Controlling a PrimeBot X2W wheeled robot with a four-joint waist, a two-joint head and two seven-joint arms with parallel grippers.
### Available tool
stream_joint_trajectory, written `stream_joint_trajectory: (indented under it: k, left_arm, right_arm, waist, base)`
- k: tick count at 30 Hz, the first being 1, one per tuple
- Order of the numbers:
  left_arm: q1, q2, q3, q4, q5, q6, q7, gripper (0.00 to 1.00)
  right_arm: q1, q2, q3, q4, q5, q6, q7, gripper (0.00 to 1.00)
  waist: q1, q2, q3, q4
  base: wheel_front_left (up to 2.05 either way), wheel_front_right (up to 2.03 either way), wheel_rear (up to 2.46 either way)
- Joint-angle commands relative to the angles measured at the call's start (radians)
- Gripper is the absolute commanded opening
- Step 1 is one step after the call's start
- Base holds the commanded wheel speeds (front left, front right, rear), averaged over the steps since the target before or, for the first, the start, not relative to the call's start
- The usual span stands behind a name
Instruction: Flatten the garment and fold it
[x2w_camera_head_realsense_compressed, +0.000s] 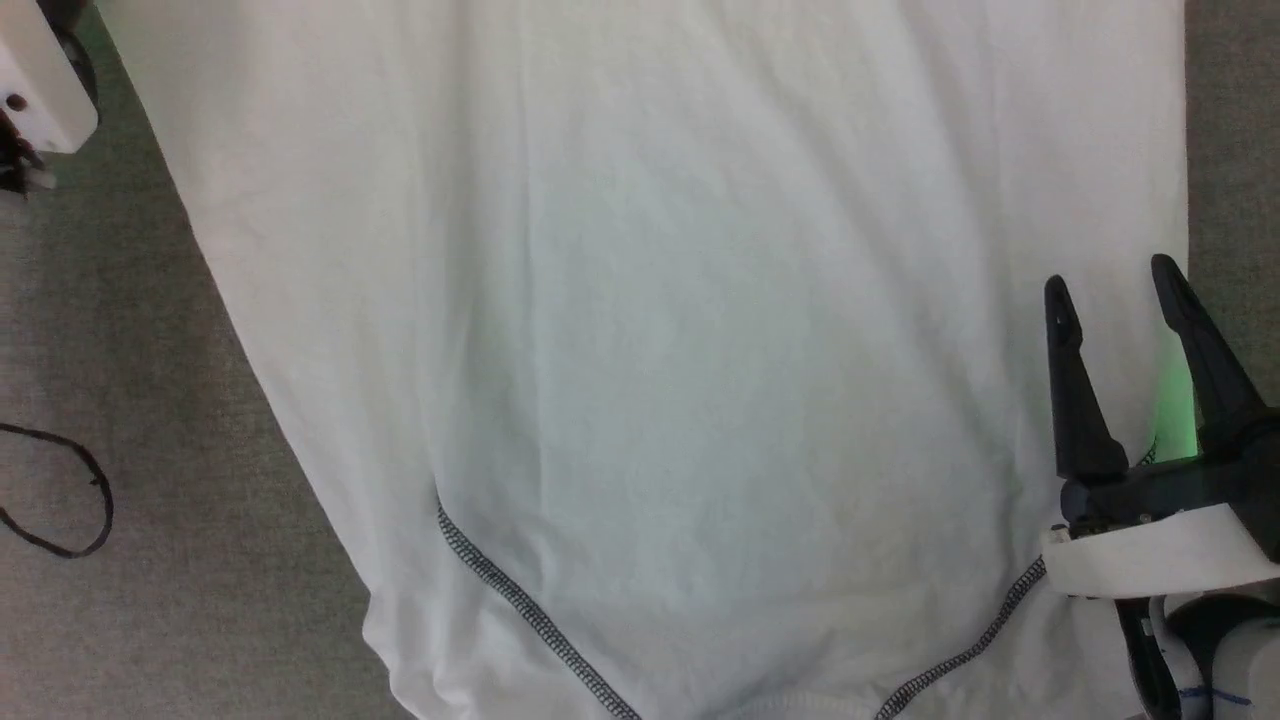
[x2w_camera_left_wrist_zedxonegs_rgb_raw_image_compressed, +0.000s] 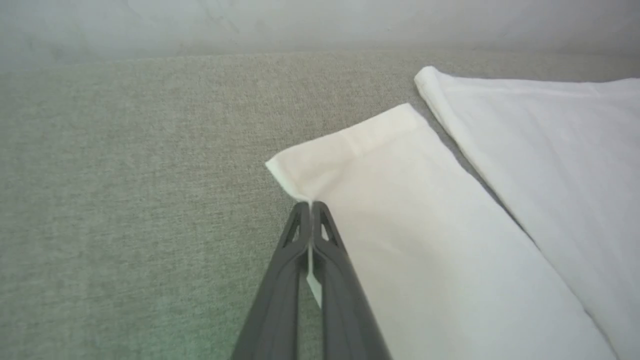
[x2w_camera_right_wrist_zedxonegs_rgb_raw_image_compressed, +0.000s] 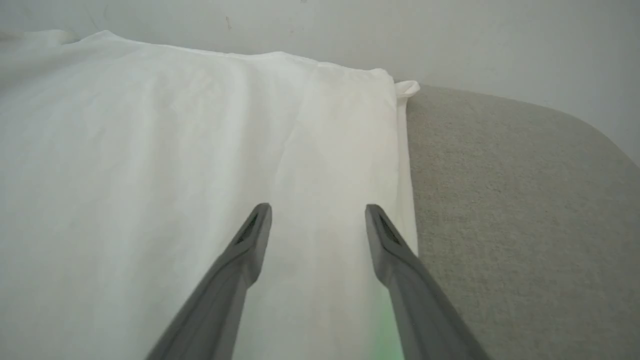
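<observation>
Garment (x2w_camera_head_realsense_compressed: 680, 350): our left gripper (x2w_camera_left_wrist_zedxonegs_rgb_raw_image_compressed: 311, 205) clamps its sleeve corner (x2w_camera_left_wrist_zedxonegs_rgb_raw_image_compressed: 300, 175), prob. to pull flat; right gripper (x2w_camera_right_wrist_zedxonegs_rgb_raw_image_compressed: 317, 210) agape over its edge.

Right tool (x2w_camera_head_realsense_compressed: 1112, 278): two long black fingers (x2w_camera_head_realsense_compressed: 1075, 400) tapering to blunt points, set in a black base (x2w_camera_head_realsense_compressed: 1150, 495) over a curved white collar (x2w_camera_head_realsense_compressed: 1150, 560); below it run a black cable (x2w_camera_head_realsense_compressed: 1140, 650) and a pale forearm (x2w_camera_head_realsense_compressed: 1240, 670) with a thin blue mark (x2w_camera_head_realsense_compressed: 1210, 693). Left tool (x2w_camera_left_wrist_zedxonegs_rgb_raw_image_compressed: 311, 206): matching dark grey fingers (x2w_camera_left_wrist_zedxonegs_rgb_raw_image_compressed: 280, 300) with triangular cut-outs near the tips. Pale rounded housing (x2w_camera_head_realsense_compressed: 40, 80) at the head view's upper left, with one small dark round spot and dark parts beneath.
</observation>
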Motion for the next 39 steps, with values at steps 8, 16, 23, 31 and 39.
stream_joint_trajectory:
  k: [8,16,23,31,39]
  left_arm:
    - [0.064,-0.015,0.018,-0.007,-0.031,-0.006,-0.121,0.0]
    - [0.221,0.013,0.073,-0.097,-0.115,-0.007,-0.202,0.0]
    - [0.429,0.083,0.214,-0.182,-0.201,0.032,-0.237,0.0]
    - [0.696,0.141,0.413,-0.299,-0.276,0.099,-0.266,0.0]
    - [0.825,0.119,0.429,-0.456,-0.279,0.119,-0.26,0.0]
  right_arm:
    - [0.002,0.001,-0.003,0.029,0.01,-0.001,-0.002,1.0]
    - [0.041,0.001,-0.009,0.064,0.043,-0.001,-0.004,1.0]
    - [0.091,0.001,-0.024,0.076,0.062,-0.001,-0.001,1.0]
    - [0.131,0.001,-0.038,0.085,0.082,-0.001,-0.002,1.0]
    - [0.157,0.001,-0.062,0.087,0.095,-0.001,-0.004,1.0]
  waist:
    - [0.0,0.0,-0.125,0.026]
    - [0.0,0.0,-0.275,0.05]
    - [0.0,0.0,-0.376,0.064]
    - [0.0,0.0,-0.449,0.083]
    - [0.0,0.0,-0.507,0.112]
  base:
    - [0.0,0.0,0.0]
    - [0.0,0.0,0.0]
    - [0.0,0.0,0.0]
    - [0.0,0.0,0.0]
    - [0.0,0.0,0.0]
